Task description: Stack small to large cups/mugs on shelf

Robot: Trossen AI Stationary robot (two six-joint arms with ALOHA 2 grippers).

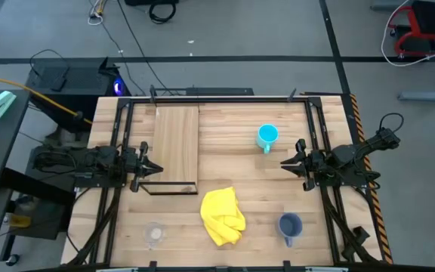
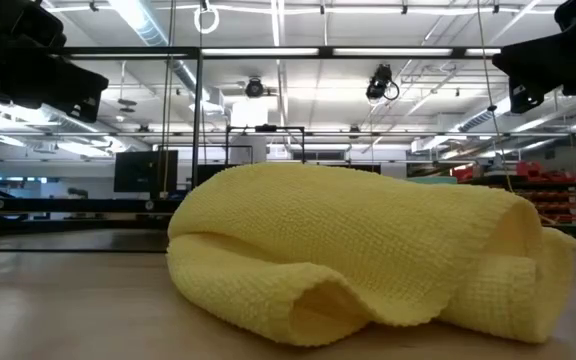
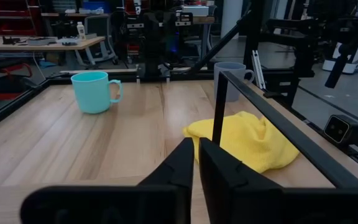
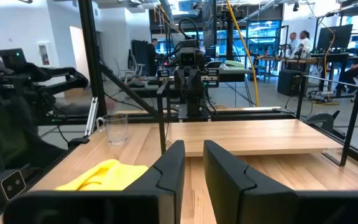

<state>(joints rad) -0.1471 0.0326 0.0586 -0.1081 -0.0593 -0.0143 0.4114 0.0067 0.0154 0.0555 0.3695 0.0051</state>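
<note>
The planked table (image 1: 232,162) carries the pale shelf (image 1: 176,143) on its left half, bare of any vessel; a crumpled yellow cloth (image 1: 223,216) lies near the front middle; the grey-blue mug (image 1: 290,226) stands front right, just right of the cloth; the cyan mug (image 1: 267,137) stands toward the back, right of the shelf; the clear cup (image 1: 154,234) sits front left; the left gripper (image 1: 153,168) waits at the shelf's front-left edge, fingers pressed nearly together; the right gripper (image 1: 288,163) waits at the right side, fingers slightly parted, holding nothing.
</note>
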